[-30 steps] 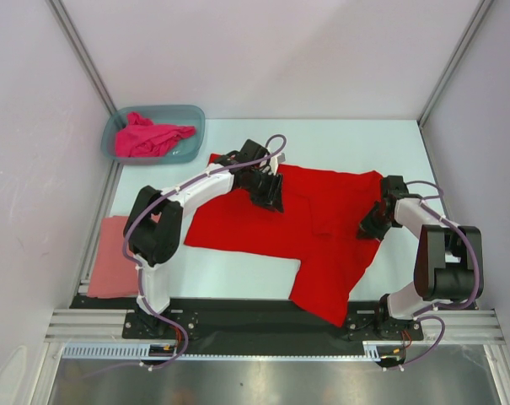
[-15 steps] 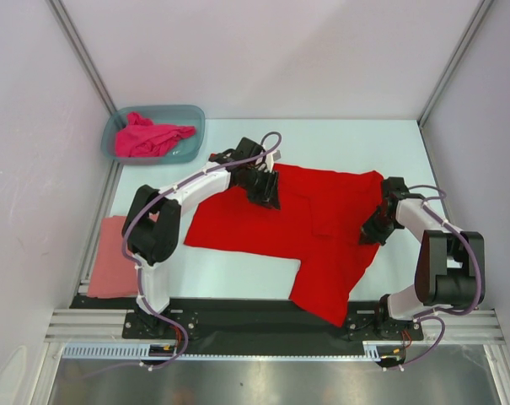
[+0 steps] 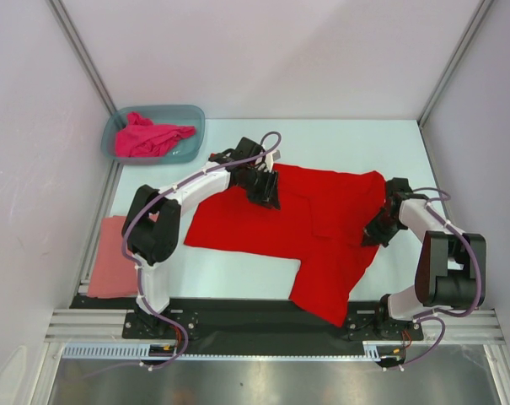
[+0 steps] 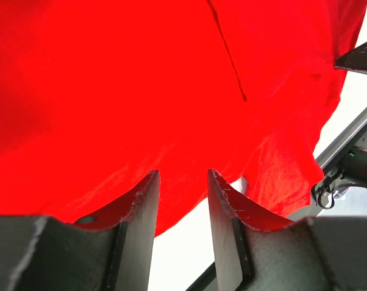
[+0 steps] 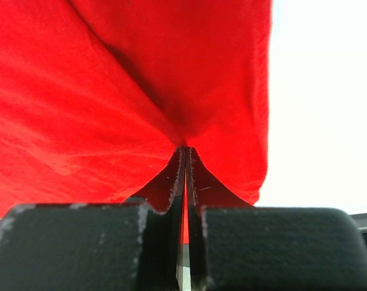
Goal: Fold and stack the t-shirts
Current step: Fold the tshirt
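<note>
The bright red t-shirt (image 3: 305, 224) lies spread across the middle of the table, one flap reaching toward the near edge. My left gripper (image 3: 267, 190) hovers over its far-left part, jaws open with nothing between them (image 4: 182, 182); red cloth (image 4: 141, 91) fills that view. My right gripper (image 3: 377, 229) is shut on the red shirt's right edge, and cloth bunches into the closed tips (image 5: 184, 151). The magenta t-shirt (image 3: 149, 137) sits crumpled in the tub. The salmon-pink t-shirt (image 3: 115, 257) lies flat at the left edge of the table.
The blue-grey plastic tub (image 3: 197, 126) stands at the far left corner. White enclosure walls close in the table on three sides. The black mounting plate (image 3: 263, 316) and arm bases run along the near edge.
The right gripper has shifted a little to the right and nearer with the shirt's edge, drawing the cloth taut. The left gripper has hardly moved.
</note>
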